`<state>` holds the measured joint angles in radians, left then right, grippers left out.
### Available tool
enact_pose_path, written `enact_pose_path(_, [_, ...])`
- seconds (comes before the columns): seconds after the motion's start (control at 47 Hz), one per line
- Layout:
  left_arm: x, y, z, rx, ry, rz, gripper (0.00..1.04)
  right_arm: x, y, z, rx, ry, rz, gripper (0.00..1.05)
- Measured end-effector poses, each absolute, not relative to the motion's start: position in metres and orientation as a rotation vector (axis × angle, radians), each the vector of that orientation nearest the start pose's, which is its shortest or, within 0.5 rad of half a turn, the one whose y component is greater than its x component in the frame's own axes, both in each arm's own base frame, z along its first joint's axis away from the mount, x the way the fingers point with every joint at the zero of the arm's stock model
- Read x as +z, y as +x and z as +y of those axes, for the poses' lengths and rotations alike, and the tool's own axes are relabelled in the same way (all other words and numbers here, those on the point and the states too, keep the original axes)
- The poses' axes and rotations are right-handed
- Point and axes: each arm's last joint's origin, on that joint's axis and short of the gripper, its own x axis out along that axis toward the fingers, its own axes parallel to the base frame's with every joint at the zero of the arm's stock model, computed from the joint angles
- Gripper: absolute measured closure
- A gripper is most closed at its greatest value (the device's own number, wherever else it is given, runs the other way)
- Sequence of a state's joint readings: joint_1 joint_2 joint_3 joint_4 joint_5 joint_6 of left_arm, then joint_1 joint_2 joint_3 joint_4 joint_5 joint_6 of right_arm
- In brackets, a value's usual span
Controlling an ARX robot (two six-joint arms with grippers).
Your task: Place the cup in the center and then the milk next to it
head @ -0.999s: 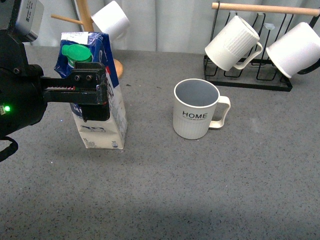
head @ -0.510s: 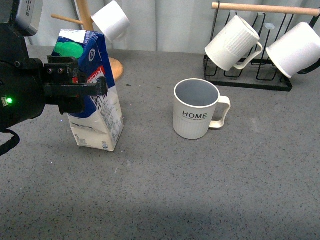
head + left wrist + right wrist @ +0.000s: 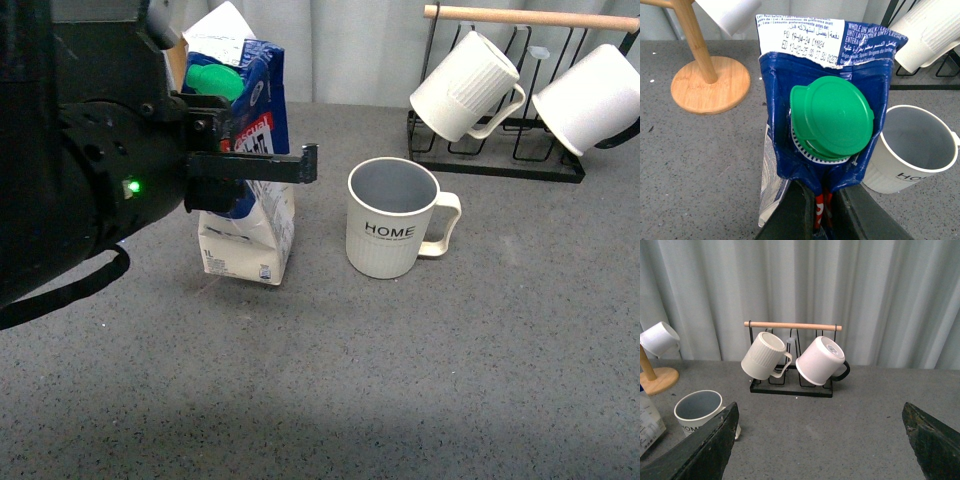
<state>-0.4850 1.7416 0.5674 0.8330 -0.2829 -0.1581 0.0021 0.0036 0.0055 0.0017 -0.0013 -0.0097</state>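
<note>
The left gripper [image 3: 262, 168] is clamping the milk [image 3: 247, 215] just left of the cup [image 3: 391, 218], carton tilting, its base appearing to hover just above the grey table [image 3: 420, 360]. The cup is standing upright, handle turned away from the carton. The right gripper [image 3: 820, 440] is hanging with jaws spread, gripping nothing.

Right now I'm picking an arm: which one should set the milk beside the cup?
Left. Its gripper already clamps the milk close to the cup; the right gripper is open and holds nothing.
</note>
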Motion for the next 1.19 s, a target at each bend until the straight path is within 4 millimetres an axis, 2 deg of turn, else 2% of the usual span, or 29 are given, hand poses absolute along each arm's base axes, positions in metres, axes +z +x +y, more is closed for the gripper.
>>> enact_pose_path(0.319, [0.135,0.282,-0.163,-0.228,-0.031,0.299,0.99,0.165,0.098,0.0,0.003,-0.01,-0.004,0.09])
enact_pose_path(0.638, [0.122,0.286,-0.174,-0.232,-0.017,0.33,0.99,0.165,0.098,0.0,0.003,-0.01,-0.004,0.09])
enact_pose_path(0.956, [0.123,0.287,-0.178,-0.23,-0.05,0.324,0.99,0.165,0.098,0.0,0.003,-0.01,-0.004,0.09])
enact_pose_path(1.19, [0.12,0.278,-0.176,-0.236,-0.072,0.329,0.54,0.165,0.098,0.0,0.003,-0.01,-0.004,0.09])
